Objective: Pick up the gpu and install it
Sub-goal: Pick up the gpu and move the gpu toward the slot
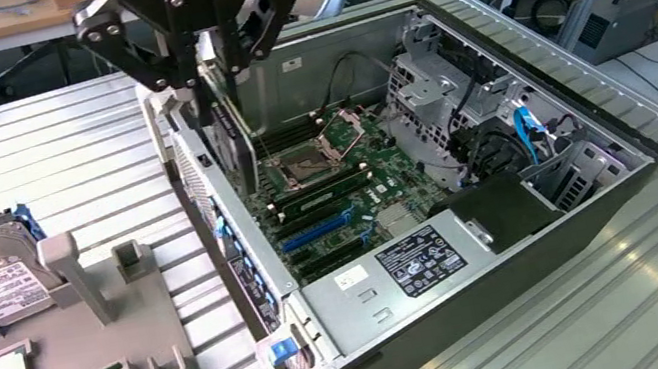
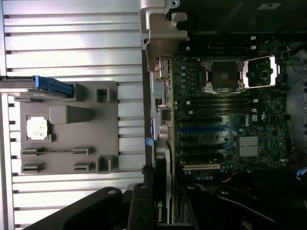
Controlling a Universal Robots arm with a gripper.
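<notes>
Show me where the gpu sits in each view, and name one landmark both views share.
Exterior view: the gpu hangs edge-on from the gripper, at the edge of the open computer case.
Wrist view: the gpu stands edge-on with a green logo, beside the motherboard.
Shared landmark: the processor socket on the motherboard.

Tool (image 1: 214, 66) grips gpu (image 1: 236, 140) upright over case (image 1: 304, 59).

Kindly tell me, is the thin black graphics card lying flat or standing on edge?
On edge: the thin black graphics card hangs vertically from the black gripper, above the green motherboard.
</notes>
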